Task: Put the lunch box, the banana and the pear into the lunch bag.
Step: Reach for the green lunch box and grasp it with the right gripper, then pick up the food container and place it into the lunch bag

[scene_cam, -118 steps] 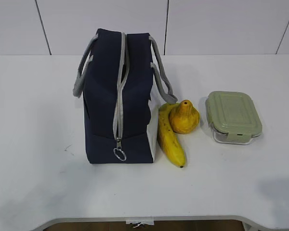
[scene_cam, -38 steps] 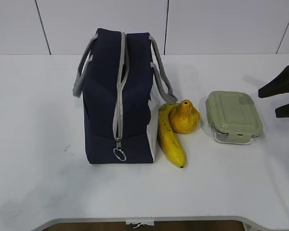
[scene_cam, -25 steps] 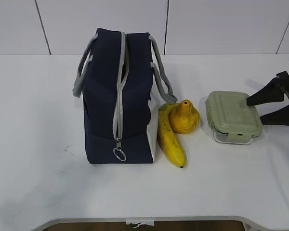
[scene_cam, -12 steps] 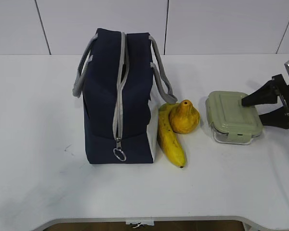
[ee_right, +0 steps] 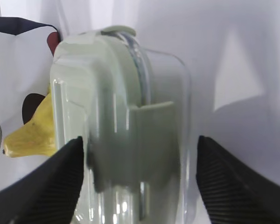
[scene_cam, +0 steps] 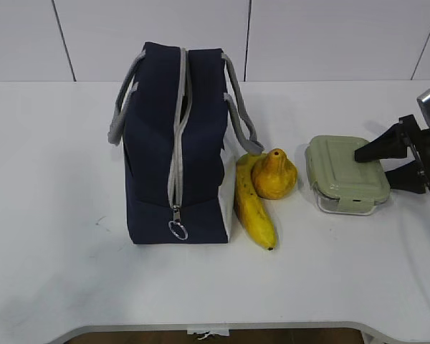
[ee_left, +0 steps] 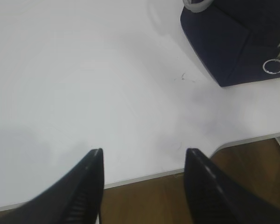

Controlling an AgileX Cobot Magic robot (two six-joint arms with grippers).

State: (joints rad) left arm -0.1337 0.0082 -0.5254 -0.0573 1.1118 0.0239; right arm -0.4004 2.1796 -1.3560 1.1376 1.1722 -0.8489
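Observation:
The navy lunch bag (scene_cam: pixel 175 143) stands left of centre, zipper open, ring pull (scene_cam: pixel 178 229) at its front. The banana (scene_cam: pixel 252 206) lies against its right side, the pear (scene_cam: pixel 274 173) beside it. The lunch box (scene_cam: pixel 345 174) with its sage-green lid sits further right. My right gripper (scene_cam: pixel 376 162) is open at the box's right end, one finger over the lid, one beside it. In the right wrist view the box (ee_right: pixel 130 140) lies between the open fingers (ee_right: pixel 214 186), with the pear (ee_right: pixel 32 133) behind. My left gripper (ee_left: pixel 144 161) is open and empty above the table's front edge, the bag's corner (ee_left: pixel 238 42) far off.
The white table (scene_cam: pixel 57 179) ends in a front edge (scene_cam: pixel 201 328) close to the camera, with brown floor (ee_left: pixel 149 200) below. A white panelled wall stands behind the table. The bag's grey handles (scene_cam: pixel 122 107) hang down on both sides.
My right gripper has come in from the right edge and moved left until its open fingers straddle the lunch box's right end. Bag, banana and pear have not moved.

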